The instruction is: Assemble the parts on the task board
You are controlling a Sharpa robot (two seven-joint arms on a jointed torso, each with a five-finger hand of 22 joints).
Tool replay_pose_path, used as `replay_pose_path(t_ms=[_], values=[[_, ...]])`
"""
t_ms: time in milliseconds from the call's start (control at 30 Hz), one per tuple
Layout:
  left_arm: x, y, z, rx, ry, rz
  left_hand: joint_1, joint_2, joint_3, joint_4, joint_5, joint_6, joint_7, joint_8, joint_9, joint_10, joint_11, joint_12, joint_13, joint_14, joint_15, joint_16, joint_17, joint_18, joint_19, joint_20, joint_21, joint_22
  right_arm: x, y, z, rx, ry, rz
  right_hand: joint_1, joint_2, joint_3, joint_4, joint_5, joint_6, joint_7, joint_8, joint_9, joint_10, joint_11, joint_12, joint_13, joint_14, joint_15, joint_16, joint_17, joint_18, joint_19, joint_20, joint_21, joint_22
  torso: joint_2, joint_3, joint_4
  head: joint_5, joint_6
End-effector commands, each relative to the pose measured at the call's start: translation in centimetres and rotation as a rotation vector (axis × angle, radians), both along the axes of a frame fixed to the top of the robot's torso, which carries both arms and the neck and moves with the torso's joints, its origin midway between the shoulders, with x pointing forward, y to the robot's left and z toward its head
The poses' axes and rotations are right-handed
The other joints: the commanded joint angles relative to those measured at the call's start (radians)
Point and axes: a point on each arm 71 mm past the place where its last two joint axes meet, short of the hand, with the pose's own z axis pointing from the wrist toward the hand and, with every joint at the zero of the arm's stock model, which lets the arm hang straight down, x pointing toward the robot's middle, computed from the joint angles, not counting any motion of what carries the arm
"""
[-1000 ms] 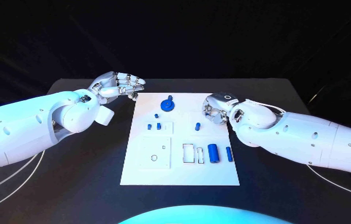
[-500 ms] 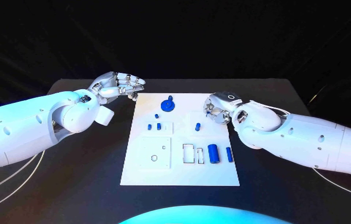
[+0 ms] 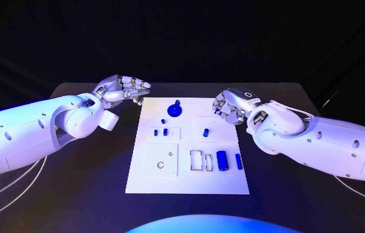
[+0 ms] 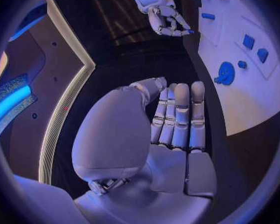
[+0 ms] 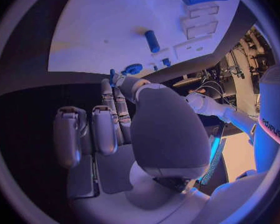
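The white task board lies in the middle of the table. On it are a blue round wheel piece, several small blue pegs, a thick blue cylinder and a slim blue bar. My right hand hovers over the board's far right corner. It pinches a small blue part at its fingertips, which the left wrist view also shows as the blue part. My left hand hangs off the board's far left corner with fingers curled in, holding nothing.
Empty white slots sit beside the cylinder, and a ring-shaped hole marks the near left plate. Bare black table surrounds the board on both sides.
My right hand has lifted and drawn back toward the far right corner of the board. The left hand and the parts on the board have not moved.
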Motion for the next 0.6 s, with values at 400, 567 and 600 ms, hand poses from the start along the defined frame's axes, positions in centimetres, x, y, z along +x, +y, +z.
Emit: replay_pose_path(t_ms=[400, 567, 600], values=[[0.2, -0.9, 0.1, -0.028, -0.002, -0.009, -0.012, 0.003, -0.002, -0.004, 0.000, -0.011, 0.002, 0.004, 0.001, -0.007, 0.000, 0.004, -0.001, 0.000, 0.003, 0.003, 0.002, 0.006, 0.008, 0.001, -0.006, -0.002, -3.9, 6.2, -0.3, 0.127, 0.061, 0.169, -0.005, 0.004, 0.001, -0.007, 0.005, 0.009, 0.000, 0.004, 0.002, 0.059, -0.056, 0.002, 0.000, 0.042, -0.006, -0.004, -0.003, -0.012, 0.061, -0.008, 0.000, 0.227, 0.001, 0.0003, 0.0015, 0.044, -0.008], [0.4, -1.6, 0.0, -0.034, 0.000, -0.017, -0.012, 0.003, -0.002, -0.004, 0.000, -0.011, 0.002, 0.004, 0.001, -0.007, 0.000, 0.004, -0.001, 0.000, 0.003, 0.003, 0.002, 0.006, 0.008, 0.001, -0.006, -0.002, -5.2, 8.8, -1.9, 0.114, 0.115, 0.232, -0.006, 0.005, 0.001, -0.008, 0.005, 0.008, 0.001, 0.004, 0.002, 0.059, -0.055, 0.001, 0.000, 0.041, -0.006, -0.005, -0.005, -0.012, 0.061, -0.008, -0.001, 0.226, 0.000, 0.0002, 0.0029, 0.079, -0.017], [0.4, -1.8, 0.0, -0.035, 0.000, -0.018, -0.012, 0.002, -0.002, -0.005, 0.000, -0.011, 0.002, 0.004, 0.001, -0.008, 0.000, 0.004, -0.001, 0.000, 0.003, 0.003, 0.002, 0.006, 0.008, 0.001, -0.007, -0.003, -5.4, 9.1, -2.2, 0.110, 0.124, 0.241, -0.006, 0.005, 0.001, -0.008, 0.005, 0.008, 0.001, 0.004, 0.002, 0.059, -0.055, 0.001, 0.000, 0.041, -0.006, -0.005, -0.005, -0.012, 0.061, -0.008, -0.001, 0.226, 0.000, 0.0001, 0.0034, 0.085, -0.020]])
